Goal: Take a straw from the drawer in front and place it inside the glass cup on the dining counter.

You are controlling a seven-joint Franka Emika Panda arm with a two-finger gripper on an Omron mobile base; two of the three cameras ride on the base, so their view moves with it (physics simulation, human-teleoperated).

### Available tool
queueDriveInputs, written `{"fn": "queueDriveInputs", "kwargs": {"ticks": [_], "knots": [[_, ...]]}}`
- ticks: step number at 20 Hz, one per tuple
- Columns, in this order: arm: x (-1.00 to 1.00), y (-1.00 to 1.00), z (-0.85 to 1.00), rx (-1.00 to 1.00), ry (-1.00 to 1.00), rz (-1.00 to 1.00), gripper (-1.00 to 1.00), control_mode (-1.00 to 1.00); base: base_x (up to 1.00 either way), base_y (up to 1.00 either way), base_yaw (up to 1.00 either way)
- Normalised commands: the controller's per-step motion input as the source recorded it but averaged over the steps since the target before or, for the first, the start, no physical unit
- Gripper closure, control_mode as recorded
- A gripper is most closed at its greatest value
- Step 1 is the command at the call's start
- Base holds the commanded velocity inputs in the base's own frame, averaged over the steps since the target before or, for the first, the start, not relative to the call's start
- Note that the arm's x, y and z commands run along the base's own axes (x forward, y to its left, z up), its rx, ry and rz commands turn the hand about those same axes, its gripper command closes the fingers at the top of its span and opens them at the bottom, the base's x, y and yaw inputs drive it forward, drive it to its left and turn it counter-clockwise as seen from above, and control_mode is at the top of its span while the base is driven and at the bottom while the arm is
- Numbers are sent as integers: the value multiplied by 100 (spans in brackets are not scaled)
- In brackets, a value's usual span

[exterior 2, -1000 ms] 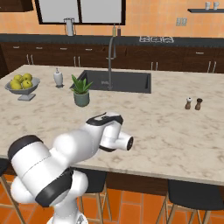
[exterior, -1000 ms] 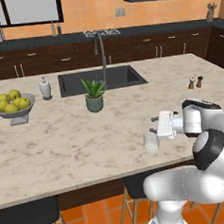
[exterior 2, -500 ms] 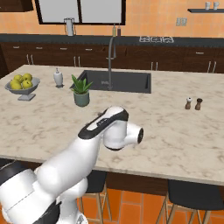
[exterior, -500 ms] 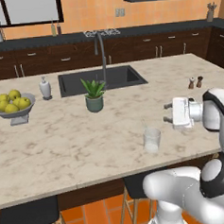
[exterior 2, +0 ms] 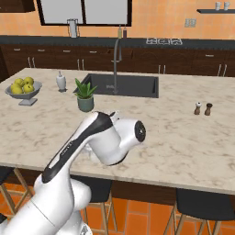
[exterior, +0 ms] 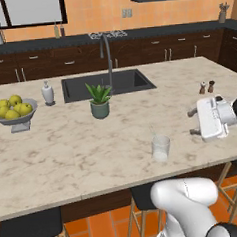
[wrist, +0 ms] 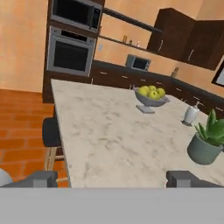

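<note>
On the beige dining counter [exterior: 67,144] the glass cup [exterior: 161,147] stands near the front edge. A thin pale straw [exterior: 153,133] pokes up just past its rim on the left. My gripper [exterior: 193,123] hovers to the right of the cup, clear of it, lying sideways with its fingers [exterior: 193,113] pointing left toward the cup. It is open and nothing sits between the fingers. In the hand view the gripper [wrist: 113,178] looks along the counter top, with both fingertips [wrist: 41,178] far apart. The drawer is out of view.
A potted plant [exterior: 99,99] stands behind the cup, before the dark sink [exterior: 108,84] and faucet [exterior: 107,51]. A fruit bowl [exterior: 14,112] and soap bottle [exterior: 48,93] are at the left, two shakers [exterior: 206,87] at the right. Stools [exterior: 28,232] stand under the front edge.
The gripper has drawn back to the right, away from the cup it was beside a second ago. The arm's elbow has swung. The cup has stayed put.
</note>
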Motion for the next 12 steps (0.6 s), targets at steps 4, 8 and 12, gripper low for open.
{"fn": "queueDriveInputs", "kwargs": {"ticks": [4,8,12], "knots": [[-66,35,-1,-36,14,0,-100,-100,0,0,0],[-39,45,-16,-33,22,0,-100,-100,0,0,0],[-36,46,-25,-32,27,0,-100,-100,0,0,0]]}}
